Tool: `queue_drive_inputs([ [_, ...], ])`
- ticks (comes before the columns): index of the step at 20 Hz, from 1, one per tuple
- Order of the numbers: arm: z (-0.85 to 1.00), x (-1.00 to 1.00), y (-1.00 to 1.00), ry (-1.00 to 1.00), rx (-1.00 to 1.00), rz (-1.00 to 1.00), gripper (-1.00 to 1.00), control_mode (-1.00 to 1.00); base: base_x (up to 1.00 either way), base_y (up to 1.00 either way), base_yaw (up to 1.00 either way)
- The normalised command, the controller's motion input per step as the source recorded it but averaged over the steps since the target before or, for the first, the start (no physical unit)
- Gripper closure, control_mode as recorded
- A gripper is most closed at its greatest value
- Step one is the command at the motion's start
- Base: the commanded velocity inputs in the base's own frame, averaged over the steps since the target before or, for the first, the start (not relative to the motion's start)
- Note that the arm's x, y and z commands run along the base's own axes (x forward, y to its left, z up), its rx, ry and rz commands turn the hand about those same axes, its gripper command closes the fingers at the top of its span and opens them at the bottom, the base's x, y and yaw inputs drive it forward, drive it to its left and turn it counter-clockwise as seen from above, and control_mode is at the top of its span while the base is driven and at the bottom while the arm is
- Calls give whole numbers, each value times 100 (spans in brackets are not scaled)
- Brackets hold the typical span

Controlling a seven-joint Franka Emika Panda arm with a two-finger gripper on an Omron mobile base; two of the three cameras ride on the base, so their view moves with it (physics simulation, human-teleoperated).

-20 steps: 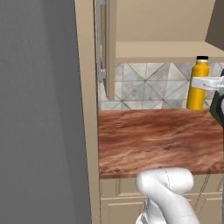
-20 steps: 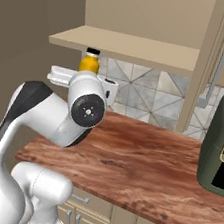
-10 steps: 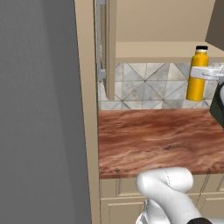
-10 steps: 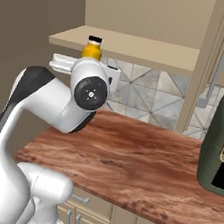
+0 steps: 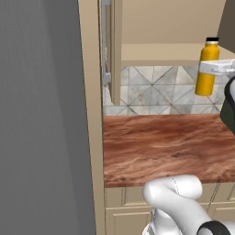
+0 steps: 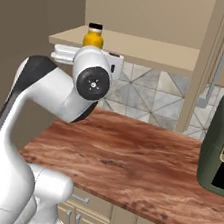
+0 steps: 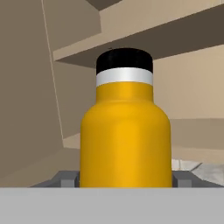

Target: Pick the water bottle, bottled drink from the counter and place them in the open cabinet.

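Water bottle (image 7: 125, 131) clamped between the two fingers (image 7: 67, 178) — one dark tip on each side of its yellow body, low down, both pressed against it. Bottle upright, black cap on top with a white ring just under it. From the left base view the gripper (image 5: 212, 68) grips the bottle about mid-body; the bottle hangs in the air, well clear of the counter (image 5: 165, 147), its cap up at the level of the open cabinet's (image 5: 160, 53) shelf edge and its base below that edge, in front of the tiled backsplash (image 5: 151, 92). Bottle sits outside the cabinet, just in front of the shelf lip — not resting on the shelf.

In the right base view the yellow neck and black cap poke up above the white hand; the rest of the bottle is hidden behind the wrist joint. Arm (image 6: 45, 94) rises from the base, bends at a dark elbow and reaches toward the shelf.

Counter is reddish-brown wood grain on beige drawers (image 6: 119, 221). Cabinet door (image 6: 214, 63) stands swung out to the right with a long silver handle. Dark green appliance (image 6: 222, 150) with a small display stands on the counter at the far right, well apart from the bottle. Tall grey panel (image 5: 41, 119) fills the left side of the left base view.
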Motion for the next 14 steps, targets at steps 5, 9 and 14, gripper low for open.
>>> queue_drive_inputs([
  [5, 14, 19, 6, -16, -9, 0, 100, -100, 0, 0, 0],
  [9, 13, 21, 3, -11, -10, -3, 100, -100, 0, 0, 0],
  [14, 18, 34, 0, 1, -6, -8, 100, -100, 0, 0, 0],
])
